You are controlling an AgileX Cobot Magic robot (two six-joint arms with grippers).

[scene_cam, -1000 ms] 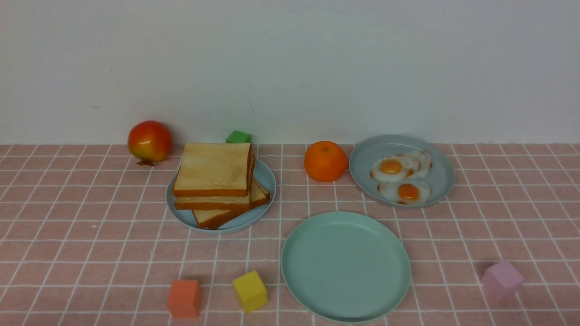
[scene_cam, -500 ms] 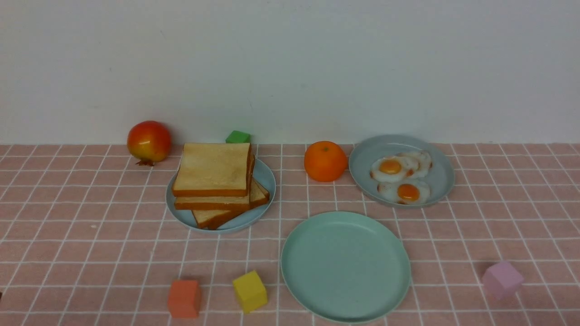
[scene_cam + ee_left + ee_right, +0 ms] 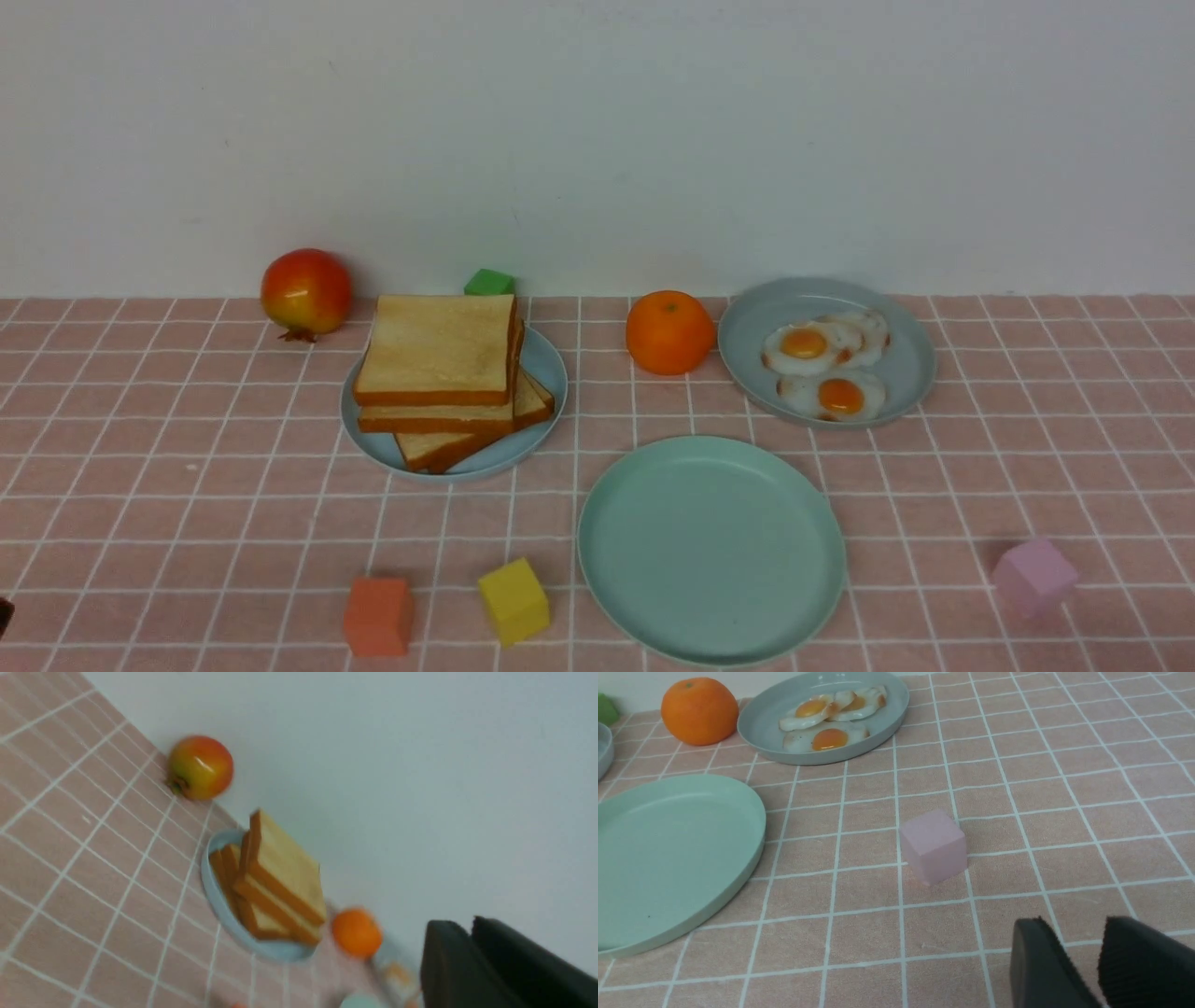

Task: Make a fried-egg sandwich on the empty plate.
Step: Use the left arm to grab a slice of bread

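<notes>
Front: the mint plate [image 3: 711, 551] lies bare. The toast [image 3: 437, 350] is stacked on the blue plate [image 3: 549, 373], eggs [image 3: 822, 369] on the grey plate [image 3: 910, 364]. Nothing is built yet, I judge.

Left wrist: my left fingers [image 3: 448, 961] are together and empty, facing the toast.

Right wrist: my right fingers [image 3: 1041, 961] are slightly apart and empty, near a cube [image 3: 933, 844].

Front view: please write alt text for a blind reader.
An empty round mint-green plate sits on a pink checked tablecloth; behind it, stacked square toast slices on a light-blue plate and glossy fried eggs on a grey-blue plate.
</notes>
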